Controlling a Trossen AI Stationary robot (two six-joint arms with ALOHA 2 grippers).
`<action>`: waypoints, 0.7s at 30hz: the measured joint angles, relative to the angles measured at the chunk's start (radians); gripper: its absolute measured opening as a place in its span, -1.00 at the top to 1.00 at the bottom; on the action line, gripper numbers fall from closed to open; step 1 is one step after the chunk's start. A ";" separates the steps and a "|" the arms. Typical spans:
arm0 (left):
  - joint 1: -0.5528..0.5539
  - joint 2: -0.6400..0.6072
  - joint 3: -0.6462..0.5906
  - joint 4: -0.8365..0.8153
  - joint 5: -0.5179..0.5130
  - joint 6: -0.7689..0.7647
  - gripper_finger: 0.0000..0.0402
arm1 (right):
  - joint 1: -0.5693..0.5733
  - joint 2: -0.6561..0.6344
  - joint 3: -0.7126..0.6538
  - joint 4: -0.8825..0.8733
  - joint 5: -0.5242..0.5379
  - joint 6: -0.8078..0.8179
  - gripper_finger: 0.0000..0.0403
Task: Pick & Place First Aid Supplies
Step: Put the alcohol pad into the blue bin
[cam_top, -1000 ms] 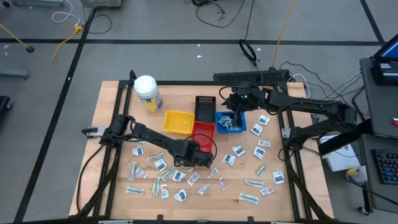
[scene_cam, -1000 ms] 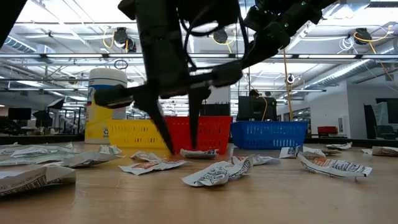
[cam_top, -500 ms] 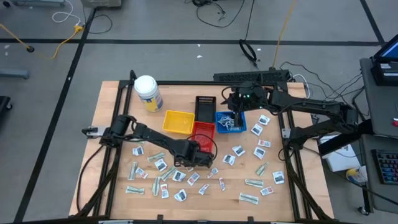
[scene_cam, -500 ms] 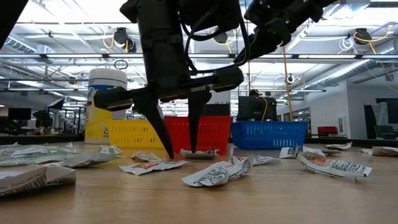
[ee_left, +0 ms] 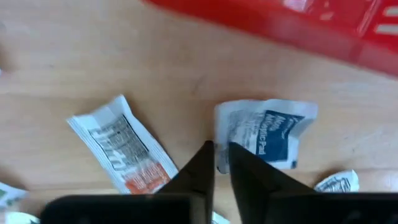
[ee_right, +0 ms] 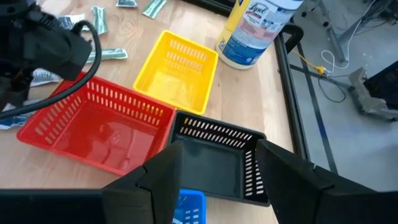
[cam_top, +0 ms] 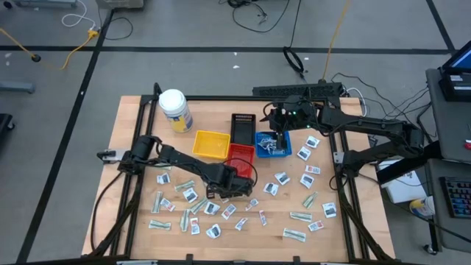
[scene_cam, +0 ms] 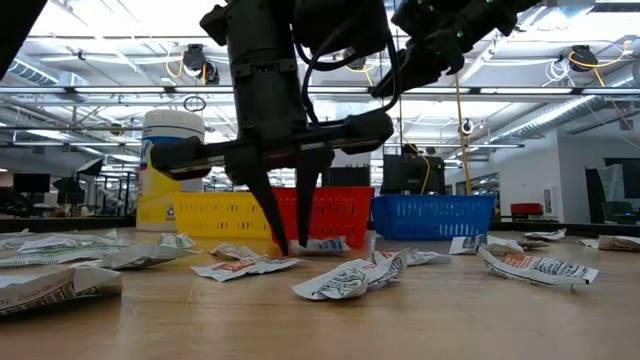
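Since a second ago the left gripper [scene_cam: 290, 243] has drawn its fingers together, from a wide straddle to a narrow pinch, its tips down on the edge of a white packet with blue print [ee_left: 266, 132] that lies on the wooden table [cam_top: 129, 136] just in front of the red tray [cam_top: 240, 155]. From the left wrist view the two dark fingers [ee_left: 198, 169] stand nearly closed at the packet's edge (whether they have truly caught it I cannot tell). Beside it lies a white slip with red marks [ee_left: 122, 151], apart from the fingers.

The right gripper [cam_top: 279, 125] hangs above the blue tray [cam_top: 272, 144], fingers spread and empty, with the black tray [ee_right: 214, 163] below them in its wrist view.

More first aid supplies [cam_top: 298, 216] are scattered flat across the near half of the table, on both sides of the left arm. Yellow tray [cam_top: 210, 144], red, black and blue stand in a cluster at mid-table; a white jar with a yellow label [cam_top: 174, 109] stands upright behind the yellow tray.

Around the table runs grey floor with black tape lines and loose cables [cam_top: 291, 29]. Across the table, the low view shows a large hall with ceiling trusses and hanging lamps [scene_cam: 582, 58].
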 joint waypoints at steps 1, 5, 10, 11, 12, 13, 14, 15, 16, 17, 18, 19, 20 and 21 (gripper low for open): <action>0.000 0.000 0.000 0.007 0.006 0.002 0.85 | 0.000 0.000 0.000 0.005 0.000 0.000 0.03; -0.001 0.002 0.000 0.039 0.023 0.001 0.97 | 0.000 0.000 0.000 0.020 0.000 0.000 0.03; 0.003 0.002 0.001 0.036 0.022 -0.004 0.99 | 0.000 0.000 0.000 0.020 0.000 -0.022 0.03; 0.003 0.002 0.001 0.036 0.022 -0.001 0.99 | 0.000 0.000 0.000 0.019 0.000 -0.025 0.03; 0.003 0.001 0.001 0.036 0.020 0.005 0.99 | 0.000 0.000 0.000 0.019 0.000 -0.025 0.03; 0.003 -0.006 0.001 0.034 0.018 0.014 0.99 | 0.000 0.000 0.000 0.018 0.000 -0.026 0.03; 0.003 -0.011 0.000 0.031 0.013 0.020 0.99 | 0.000 0.000 0.000 0.018 0.000 -0.026 0.03; 0.002 -0.019 -0.001 0.025 0.004 0.019 0.99 | 0.000 0.000 0.000 0.018 0.000 -0.026 0.03; 0.000 -0.030 -0.003 0.016 -0.009 0.020 0.99 | -0.001 0.000 0.000 0.018 0.001 -0.026 0.03; 0.000 -0.042 -0.003 0.006 -0.023 0.020 1.00 | -0.001 0.000 0.000 0.018 0.001 -0.026 0.03; 0.000 -0.059 -0.003 -0.004 -0.031 0.025 1.00 | -0.001 0.000 0.000 0.017 0.001 -0.026 0.03; 0.000 -0.081 -0.003 -0.013 -0.037 0.033 1.00 | -0.001 0.000 0.000 0.018 0.001 -0.026 0.03; 0.000 -0.102 -0.003 -0.018 -0.046 0.042 1.00 | -0.001 0.000 0.000 0.017 0.001 -0.026 0.03; 0.000 -0.121 0.000 -0.023 -0.054 0.050 1.00 | -0.001 0.000 0.000 0.017 0.001 -0.026 0.03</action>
